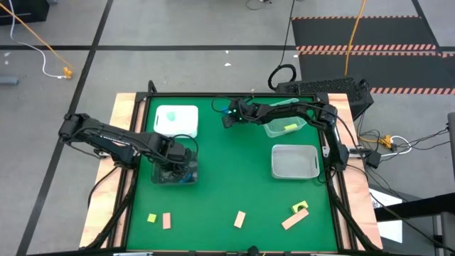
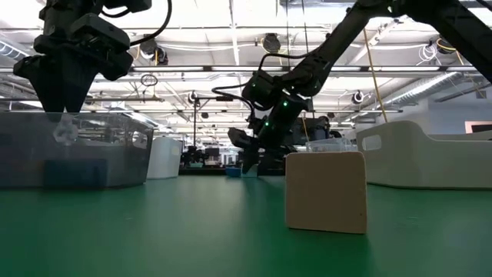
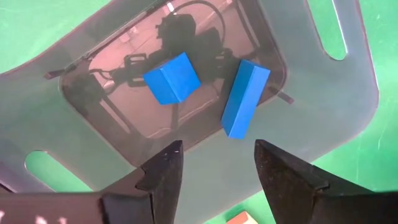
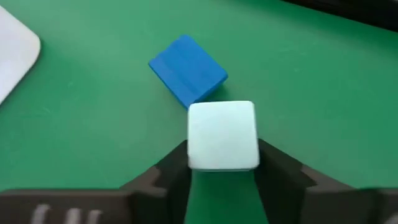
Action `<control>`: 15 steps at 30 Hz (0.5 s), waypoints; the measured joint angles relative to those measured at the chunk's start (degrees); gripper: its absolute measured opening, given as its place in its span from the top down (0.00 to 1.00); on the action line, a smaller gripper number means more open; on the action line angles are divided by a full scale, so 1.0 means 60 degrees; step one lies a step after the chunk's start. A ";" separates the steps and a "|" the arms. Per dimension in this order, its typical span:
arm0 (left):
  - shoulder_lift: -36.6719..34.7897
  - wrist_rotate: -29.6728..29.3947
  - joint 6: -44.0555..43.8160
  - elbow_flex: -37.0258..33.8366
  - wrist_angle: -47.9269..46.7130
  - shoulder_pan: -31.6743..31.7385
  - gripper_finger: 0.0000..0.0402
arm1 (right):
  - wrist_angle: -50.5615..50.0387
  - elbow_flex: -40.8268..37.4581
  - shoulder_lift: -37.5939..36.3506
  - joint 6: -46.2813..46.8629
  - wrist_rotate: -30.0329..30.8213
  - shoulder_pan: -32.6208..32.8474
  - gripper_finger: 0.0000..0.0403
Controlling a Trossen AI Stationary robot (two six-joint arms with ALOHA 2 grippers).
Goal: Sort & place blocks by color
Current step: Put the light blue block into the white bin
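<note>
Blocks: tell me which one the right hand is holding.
The pale teal-green cube, pinched in the right hand. The blue block beside it lies loose on the green mat, gripped by nothing.

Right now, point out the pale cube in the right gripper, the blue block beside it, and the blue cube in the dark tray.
pale cube point(image 4: 223, 135): right wrist view, middle of its top face.
blue block point(image 4: 188, 68): right wrist view, centre of its top face.
blue cube point(image 3: 172, 78): left wrist view, middle of the cube.
</note>
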 joint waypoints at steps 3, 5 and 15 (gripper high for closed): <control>0.0000 -0.0004 0.0062 0.0000 0.0003 0.0000 0.50 | -0.0138 0.0000 -0.0088 0.0003 -0.0146 0.0004 0.72; 0.0000 -0.0098 0.0091 0.0000 0.0004 0.0000 0.50 | -0.0140 0.0000 -0.0096 0.0004 -0.0196 0.0007 0.72; -0.0212 -0.1417 0.0627 0.0004 0.1459 0.0039 0.50 | -0.0268 -0.0024 -0.1260 0.0151 -0.1727 0.0288 0.72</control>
